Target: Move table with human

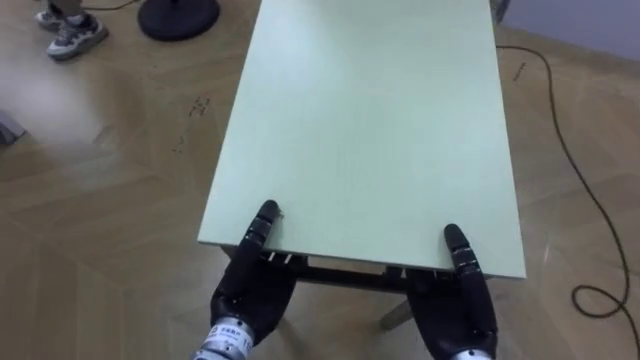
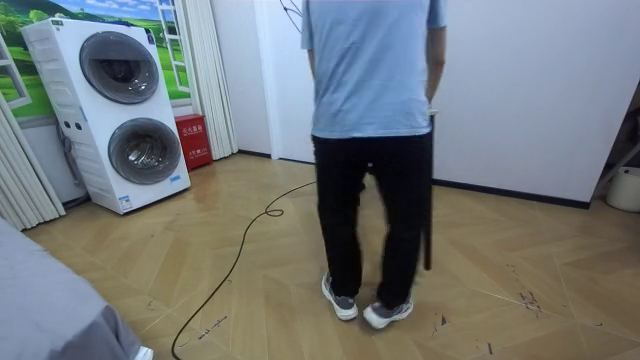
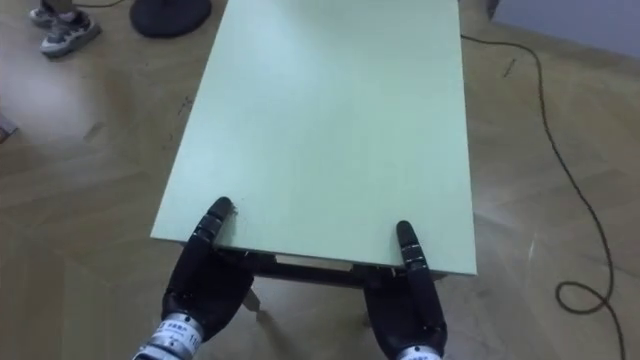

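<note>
Ahead of both hands the table (image 1: 370, 130) stretches away, and you hold its near edge: left hand (image 1: 250, 290) and right hand (image 1: 455, 300) each press a thumb on top, the rest tucked beneath. Expect a stiff rectangular slab of smooth pale-green laminate, probably slick and moderately heavy. Grip near the corners, against the dark frame (image 1: 340, 272).

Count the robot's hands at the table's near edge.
2. The left hand is at the near edge of the table, by its left corner; the right hand is at the same edge, by the right corner.
</note>
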### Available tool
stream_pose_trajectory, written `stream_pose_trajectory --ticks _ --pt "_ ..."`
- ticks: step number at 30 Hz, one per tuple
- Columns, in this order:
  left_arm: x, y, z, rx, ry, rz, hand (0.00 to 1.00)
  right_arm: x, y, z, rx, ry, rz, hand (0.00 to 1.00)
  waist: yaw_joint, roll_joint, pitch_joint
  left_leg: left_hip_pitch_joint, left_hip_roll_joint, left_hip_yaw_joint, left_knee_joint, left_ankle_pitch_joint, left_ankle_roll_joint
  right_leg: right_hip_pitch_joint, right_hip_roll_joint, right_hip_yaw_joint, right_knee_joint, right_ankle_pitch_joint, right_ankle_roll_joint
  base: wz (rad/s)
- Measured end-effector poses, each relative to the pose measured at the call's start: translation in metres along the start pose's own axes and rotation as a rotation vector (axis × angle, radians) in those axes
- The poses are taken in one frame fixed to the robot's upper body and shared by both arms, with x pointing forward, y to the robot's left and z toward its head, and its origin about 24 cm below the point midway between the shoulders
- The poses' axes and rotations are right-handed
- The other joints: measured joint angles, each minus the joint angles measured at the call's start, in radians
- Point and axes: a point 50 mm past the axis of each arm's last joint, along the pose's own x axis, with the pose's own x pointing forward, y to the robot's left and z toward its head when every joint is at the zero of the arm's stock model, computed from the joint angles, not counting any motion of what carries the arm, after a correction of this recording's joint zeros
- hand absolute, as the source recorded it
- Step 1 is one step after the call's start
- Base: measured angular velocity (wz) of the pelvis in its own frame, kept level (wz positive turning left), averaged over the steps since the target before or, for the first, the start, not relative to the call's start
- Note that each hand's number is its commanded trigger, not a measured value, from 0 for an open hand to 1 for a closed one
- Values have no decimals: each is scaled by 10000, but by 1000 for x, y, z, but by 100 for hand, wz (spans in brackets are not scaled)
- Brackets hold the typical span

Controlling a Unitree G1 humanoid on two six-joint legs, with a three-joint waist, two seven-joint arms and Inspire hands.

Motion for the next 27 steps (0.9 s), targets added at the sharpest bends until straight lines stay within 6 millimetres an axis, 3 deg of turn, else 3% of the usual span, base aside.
stream_pose_trajectory --ticks 4,6,10,11,13,14,15,16,17,18,19,20,21,22,23,24,25,26,27 --pt "-3 3 -1 -179 -9 123 100 2 1 -1 -30 86 -29 100 15 8 -1 -48 -239 33 -51 65 140 117 -295 -148 252 -112 169 43" --pt "-3 2 -3 -275 10 144 100 3 2 1 -84 56 36 100 67 -17 15 -161 -396 300 -4 53 380 113 -587 -211 497 -198 314 48" --pt "-4 4 -5 -369 30 212 100 3 2 1 -163 76 -28 100 107 9 32 -418 -689 313 391 -166 721 114 -1089 -272 1134 -340 558 48" --pt "-4 3 -5 -388 31 211 100 3 2 2 -162 54 -32 100 -33 27 45 -570 -824 252 581 -268 888 100 -1300 -16 1525 -405 655 91" --pt "-2 2 -6 -368 79 197 100 3 2 2 -126 37 -53 100 -222 66 71 -739 -942 186 997 -556 1158 21 -1557 504 2370 -441 661 96" --pt "-2 1 -6 -332 119 186 100 2 1 4 -128 -40 -90 100 -365 57 74 -843 -1176 -314 1325 -748 1286 -302 -1661 1401 3205 -383 565 114" --pt "-2 1 -7 -293 193 191 100 0 -1 5 -110 -131 -182 100 -630 44 92 -899 -1455 -889 1532 -850 1426 -773 -1626 2663 4129 -221 235 124" --pt "-2 1 -8 -286 242 191 100 -2 -3 6 -85 -178 -219 100 -741 63 97 -910 -1628 -1262 1596 -879 1509 -923 -1464 3267 4368 -341 128 121" --pt "-2 2 -9 -271 259 196 100 -4 -4 6 -84 -171 -220 100 -841 149 146 -913 -1952 -1992 1661 -919 1658 -1213 -789 4316 4343 -828 127 107" --pt "-3 2 -7 -216 266 191 100 -5 -4 5 -56 -131 -218 100 -952 231 175 -912 -2198 -2533 1669 -853 1672 -1463 -136 4985 3966 -1162 146 101" --pt "-2 2 -7 -186 273 164 100 -5 -5 5 -18 -130 -220 100 -1050 237 179 -908 -2331 -2767 1667 -819 1690 -1496 107 5147 3655 -1264 165 125" --pt "-1 0 -6 -116 315 101 100 -7 -6 4 73 -203 -225 100 -1216 185 177 -911 -2659 -3225 1641 -698 1657 -1643 537 5458 2869 -1347 204 128" --pt "-1 0 -7 -117 343 113 100 -8 -6 4 76 -218 -224 100 -1291 149 154 -942 -2892 -3471 1677 -662 1643 -1750 883 5777 2335 -1138 192 129" --pt "-1 1 -7 -140 396 120 100 -9 -7 6 37 -221 -254 100 -1347 190 128 -968 -2954 -3538 1680 -615 1642 -1684 917 5776 2308 -1145 144 81" --pt "-1 1 -7 -182 425 105 100 -8 -6 5 77 -194 -209 100 -1233 229 106 -1000 -2828 -3215 1607 -607 1629 -1585 774 5399 2169 -1104 61 61" --pt "-1 0 -5 -83 409 68 100 -8 -6 4 129 -156 -225 100 -1122 167 125 -977 -2475 -2452 1417 -593 1653 -1423 760 5155 1976 -1087 15 49" --pt "-1 0 -3 -21 392 59 100 -9 -7 3 175 -124 -241 100 -1076 97 90 -928 -2289 -2042 1311 -576 1670 -1387 746 5089 1905 -1089 3 45" --pt "-2 0 0 83 349 26 100 -9 -6 1 218 -52 -223 100 -882 -76 87 -879 -2141 -1673 1099 -534 1677 -1355 760 5032 1769 -1084 -22 20" --pt "-3 1 0 82 349 52 100 -9 -6 1 196 -27 -224 100 -661 -152 81 -796 -2113 -1694 937 -498 1645 -1234 880 5028 1502 -984 -34 8"
